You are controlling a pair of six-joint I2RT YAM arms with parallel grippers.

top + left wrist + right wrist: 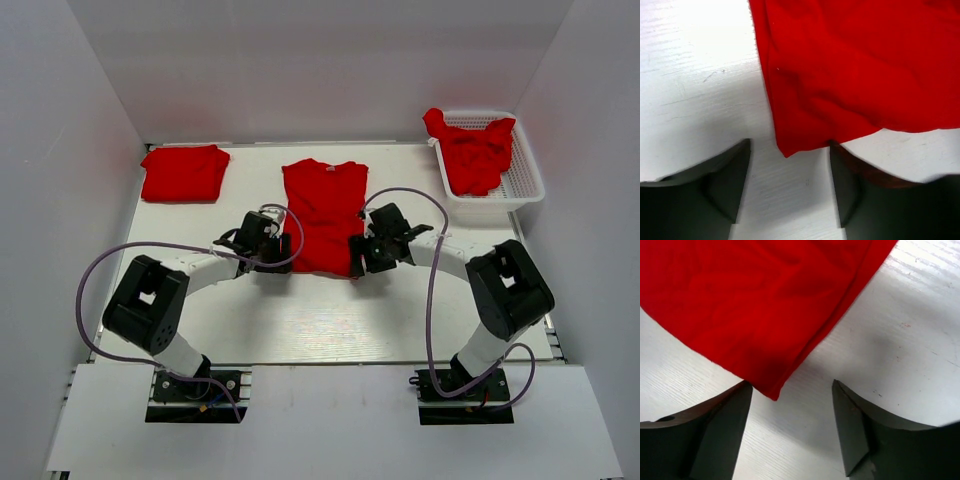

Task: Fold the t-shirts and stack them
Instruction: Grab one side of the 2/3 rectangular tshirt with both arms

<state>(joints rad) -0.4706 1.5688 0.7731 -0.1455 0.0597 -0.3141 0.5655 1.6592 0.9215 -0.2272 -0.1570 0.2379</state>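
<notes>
A red t-shirt (325,210) lies flat in the middle of the table, sleeves tucked in and collar toward the back. My left gripper (285,250) sits at its near left corner and my right gripper (358,255) at its near right corner. In the left wrist view the t-shirt (850,65) ends in a corner just between the tips of the left gripper (790,145), which is open with nothing pinched. In the right wrist view the t-shirt (755,305) has its corner just inside the left fingertip of the right gripper (791,384), which is also open.
A folded red t-shirt (184,172) lies at the back left. A white mesh basket (525,180) at the back right holds crumpled red t-shirts (475,155). White walls enclose the table on three sides.
</notes>
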